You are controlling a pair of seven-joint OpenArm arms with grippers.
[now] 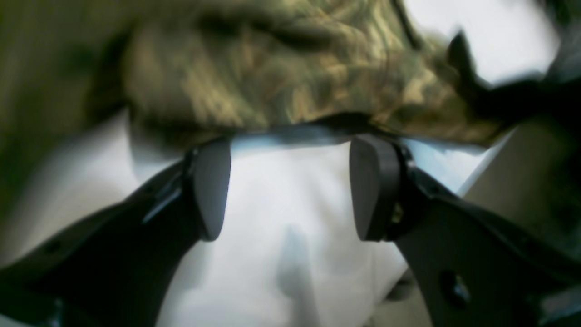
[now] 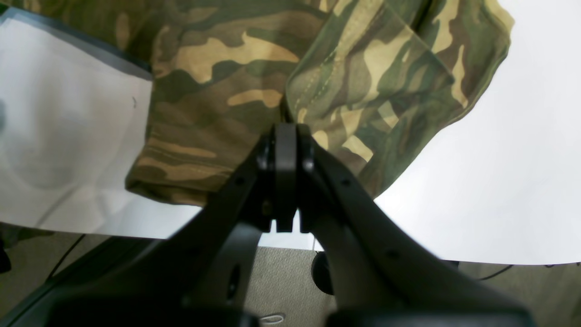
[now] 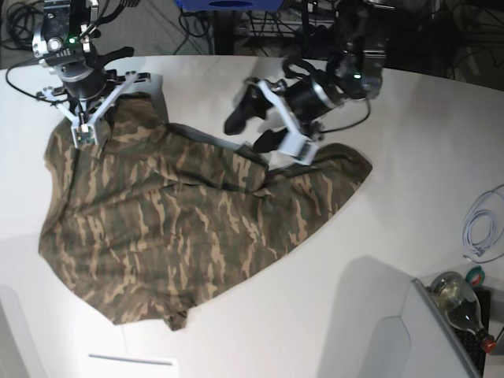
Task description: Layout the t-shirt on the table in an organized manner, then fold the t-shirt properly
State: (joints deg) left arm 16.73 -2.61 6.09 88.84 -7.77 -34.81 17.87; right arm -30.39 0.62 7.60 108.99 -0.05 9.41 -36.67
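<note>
Camouflage cloth fills the scene: the t-shirt (image 3: pixel 189 228) lies spread across the white tabletop (image 3: pixel 394 260), rumpled rather than flat, with a thick fold running through its middle and one rounded lobe hanging toward the near edge.

Over to the right hand (image 2: pixel 286 136), and its two fingers are pressed flat together with nothing showing between them. Whether a sliver of fabric is pinched there, I cannot tell; from its own camera the tips sit right at the edge of a folded flap of the shirt, with cloth spreading ahead of them and bare white tabletop off to either side. From the base view this hand (image 3: pixel 87 130) sits at the shirt's far corner, over the cloth.

Now the left hand (image 1: pixel 290 186), and it is clearly parted, its two dark pads (image 1: pixel 211 186) standing well apart with only white tabletop in the gap. It holds nothing. Just ahead of its fingertips the bunched edge of the t-shirt (image 1: pixel 281 77) rises in a blurred ridge, close to the tips but not between them. From the base view the left hand (image 3: pixel 287 150) hovers at the shirt's other far edge, beside the raised fold.

Off to the side of the left arm, well clear of the shirt, a white cable (image 3: pixel 480 228) loops on the tabletop, and a bottle (image 3: pixel 461 299) sits beyond the corner.
</note>
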